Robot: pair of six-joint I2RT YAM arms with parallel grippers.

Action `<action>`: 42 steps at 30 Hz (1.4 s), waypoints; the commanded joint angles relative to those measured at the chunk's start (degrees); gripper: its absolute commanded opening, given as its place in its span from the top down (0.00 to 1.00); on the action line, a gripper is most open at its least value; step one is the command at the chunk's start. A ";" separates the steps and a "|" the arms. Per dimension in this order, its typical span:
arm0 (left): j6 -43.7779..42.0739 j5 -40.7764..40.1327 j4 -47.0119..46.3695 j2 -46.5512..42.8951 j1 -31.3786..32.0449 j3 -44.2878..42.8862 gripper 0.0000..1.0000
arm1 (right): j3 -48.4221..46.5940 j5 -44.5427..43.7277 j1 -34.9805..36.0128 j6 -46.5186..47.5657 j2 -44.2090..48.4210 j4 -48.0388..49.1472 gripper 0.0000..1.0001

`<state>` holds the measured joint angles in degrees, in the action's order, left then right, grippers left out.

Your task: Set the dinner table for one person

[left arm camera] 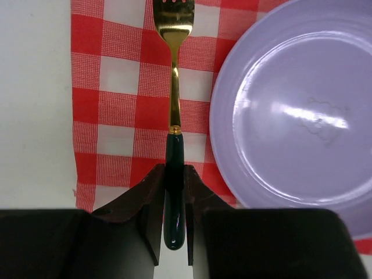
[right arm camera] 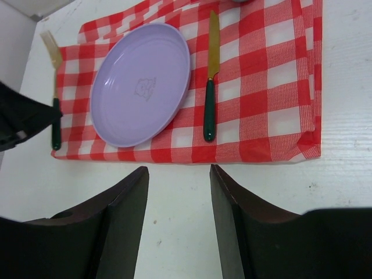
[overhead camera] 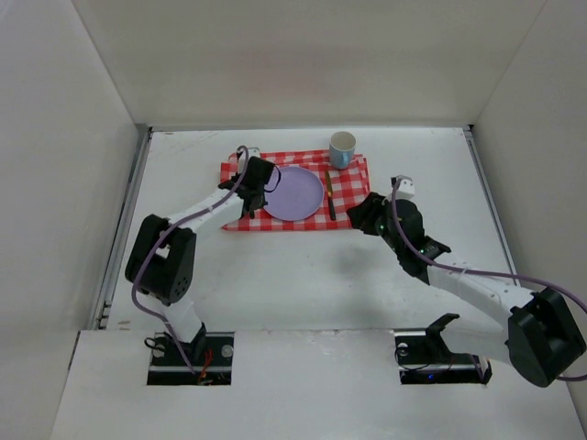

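The dinner table (matte white) carries a checked cloth toward its far edge

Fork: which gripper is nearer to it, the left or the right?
Left. The left gripper grips the fork by its handle; the right gripper hangs open over bare table, to the right of the plate.

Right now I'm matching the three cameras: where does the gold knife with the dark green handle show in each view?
Top external: gold knife with dark green handle, centre, just right of the round lilac plate.
Left wrist: not in it; the plate fills the right side.
Right wrist: upper centre, right of the plate.
Shared landmark: the plate.
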<state>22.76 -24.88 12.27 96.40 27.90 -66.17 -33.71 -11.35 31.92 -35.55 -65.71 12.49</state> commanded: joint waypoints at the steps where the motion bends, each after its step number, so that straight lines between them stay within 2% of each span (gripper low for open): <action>1: -5.10 2.91 1.97 1.24 -1.93 -2.38 0.97 | 0.23 -0.60 -0.50 -0.57 0.32 4.47 0.47; 23: -7.73 3.97 0.74 11.62 -5.53 -5.72 0.97 | -1.27 -0.33 0.20 -0.13 -3.81 4.56 0.46; 26: -7.82 2.74 0.65 11.97 -5.36 -5.37 0.90 | -1.35 -0.51 0.38 -0.05 -3.98 4.56 0.45; 27: -7.82 1.69 0.56 11.80 -5.01 -5.20 0.84 | -1.35 -0.51 0.38 -0.05 -3.98 4.56 0.45; 28: -7.82 0.64 0.39 11.36 -4.75 -4.85 0.77 | -1.35 -0.51 0.38 -0.05 -3.98 4.47 0.45; 32: -7.21 -0.87 0.12 7.59 -3.43 -3.97 0.63 | -1.18 -0.60 0.29 0.04 -3.46 4.47 0.45; 37: -3.52 -3.23 -1.72 -2.25 -0.62 -1.43 0.59 | -0.74 -0.77 0.38 0.04 -2.84 4.56 0.43; 42: 2.71 -3.86 -7.78 -14.02 1.76 7.26 0.56 | -0.39 -1.30 0.38 -0.13 -2.32 4.91 0.33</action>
<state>21.06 -26.92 8.78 89.25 28.82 -63.31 -33.67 -11.53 31.94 -35.81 -69.67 14.04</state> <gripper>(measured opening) 0.436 0.663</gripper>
